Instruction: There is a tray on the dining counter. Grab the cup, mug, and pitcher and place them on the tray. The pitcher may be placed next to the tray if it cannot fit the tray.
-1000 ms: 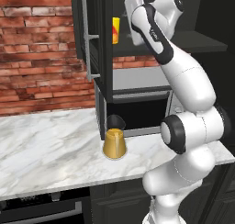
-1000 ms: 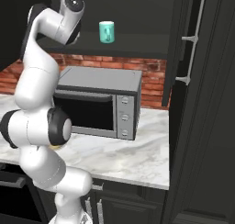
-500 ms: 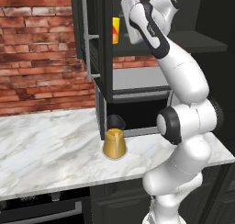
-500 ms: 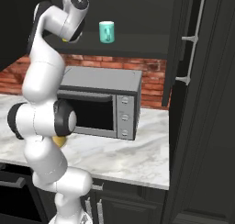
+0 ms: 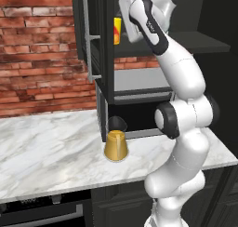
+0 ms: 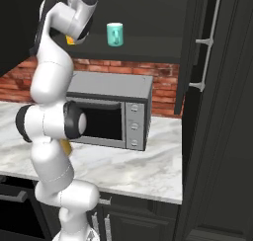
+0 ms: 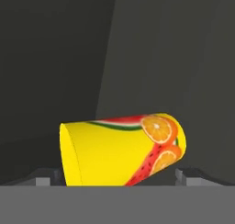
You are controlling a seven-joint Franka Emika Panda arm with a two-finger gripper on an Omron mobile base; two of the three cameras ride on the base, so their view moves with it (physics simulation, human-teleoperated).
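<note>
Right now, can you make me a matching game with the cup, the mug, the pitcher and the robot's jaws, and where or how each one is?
Things:
1. cup
2. mug
3. pitcher
4. gripper

Places or states:
A. on the marble counter by the microwave
B. jaws open wide
C. teal, alone on the right of the shelf
D. yellow, in front of the jaws

Pairs: 1-D, 2-C, 3-A, 4-B

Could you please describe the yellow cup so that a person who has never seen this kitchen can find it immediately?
Look at the dark open cabinet above the microwave, by the brick wall. On its shelf, the cup stands right in front of the robot's raised, open gripper. It is bright yellow with orange and watermelon slices and no handle, unlike the teal mug further along.
</note>
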